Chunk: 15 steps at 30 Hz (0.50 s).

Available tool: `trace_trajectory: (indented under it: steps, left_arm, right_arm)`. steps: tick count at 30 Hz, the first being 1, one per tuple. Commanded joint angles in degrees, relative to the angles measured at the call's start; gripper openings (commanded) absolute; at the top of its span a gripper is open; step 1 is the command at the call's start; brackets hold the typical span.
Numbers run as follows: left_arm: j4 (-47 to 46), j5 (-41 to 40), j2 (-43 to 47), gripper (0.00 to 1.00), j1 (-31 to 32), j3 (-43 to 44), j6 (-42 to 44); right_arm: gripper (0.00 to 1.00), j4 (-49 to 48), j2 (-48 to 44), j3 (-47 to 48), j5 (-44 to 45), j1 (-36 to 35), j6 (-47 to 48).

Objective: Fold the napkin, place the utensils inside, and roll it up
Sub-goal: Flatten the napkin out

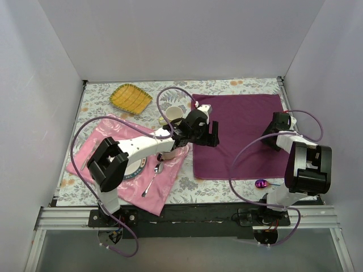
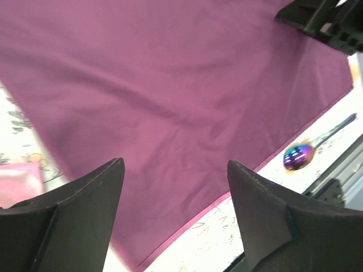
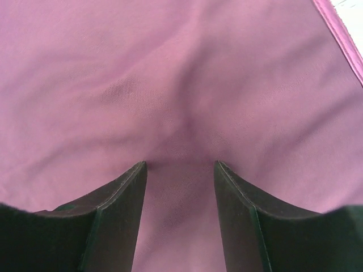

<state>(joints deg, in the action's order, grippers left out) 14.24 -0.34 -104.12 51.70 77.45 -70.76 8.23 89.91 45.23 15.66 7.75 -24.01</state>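
The dark purple napkin (image 1: 238, 133) lies flat and unfolded on the right half of the table. My left gripper (image 1: 211, 136) hovers open and empty over its left edge; in the left wrist view (image 2: 176, 170) the napkin (image 2: 170, 85) fills most of the frame. My right gripper (image 1: 269, 138) is open over the napkin's right part, and in the right wrist view (image 3: 180, 167) its fingertips (image 3: 133, 173) press on the slightly puckered napkin (image 3: 181, 73). The utensil (image 1: 262, 183), with a blue handle and a shiny purple head, lies on the table just off the napkin's near right corner; it also shows in the left wrist view (image 2: 298, 156).
A pink placemat (image 1: 108, 141) at the left carries a plate (image 1: 136, 167) and a silver spoon (image 1: 153, 178). A white mug (image 1: 173, 116) stands beside the left arm. A yellow dish (image 1: 130, 97) sits at the back left. White walls enclose the table.
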Motion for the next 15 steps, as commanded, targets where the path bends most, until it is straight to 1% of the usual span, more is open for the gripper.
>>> trace_trajectory:
  steps: [1, 3, 5, 6, 8, 10, 11, 12, 13, 14, 15]
  left_arm:
    - [0.61, -3.35, 8.48, 0.73, -1.25, 2.27, 0.19]
    - [1.23, -3.88, 10.33, 0.74, -1.52, 2.18, 0.19]
    - [1.58, -4.58, 11.39, 0.75, -2.04, 2.09, 0.10]
    - [1.75, -5.02, 12.61, 0.76, -2.31, 2.18, 0.01]
    - [2.80, -6.33, 13.67, 0.77, -2.83, 2.53, -0.17]
    - [3.51, -7.30, 15.60, 0.78, -3.36, 2.88, -0.25]
    - [3.69, -7.57, 16.31, 0.79, -3.54, 2.71, -0.25]
    - [3.78, -7.66, 17.01, 0.79, -3.80, 2.36, -0.25]
    - [4.04, -7.66, 18.41, 0.79, -4.32, 2.18, -0.25]
    - [4.22, -7.40, 18.94, 0.79, -4.85, 2.00, -0.25]
    - [4.39, -7.13, 19.56, 0.80, -5.29, 1.66, -0.51]
  right_arm:
    - [0.59, 3.99, 3.96, 0.12, 1.65, 3.50, 1.15]
    - [0.59, 2.85, 2.82, 0.12, 0.34, 2.28, 2.65]
    - [0.63, 2.06, 0.90, -0.23, -0.72, 0.17, 3.70]
    - [0.65, 2.23, 0.36, -0.15, -0.55, -2.54, 3.79]
    - [0.68, 5.03, -1.39, 0.56, 1.38, -5.45, 3.45]
    - [0.70, 7.93, -3.67, 0.12, 4.62, -11.24, 2.83]
    - [0.70, 8.81, -6.73, 0.03, 5.60, -13.35, 2.31]
    - [0.71, 9.69, -8.33, 0.12, 6.13, -17.81, 2.30]
    - [0.91, 11.09, -9.65, 1.25, 6.66, -20.20, 2.30]
    - [0.99, 13.80, -11.84, 2.13, 7.36, -25.71, 2.56]
    - [0.99, 15.83, -12.64, 3.18, 10.50, -28.72, 2.65]
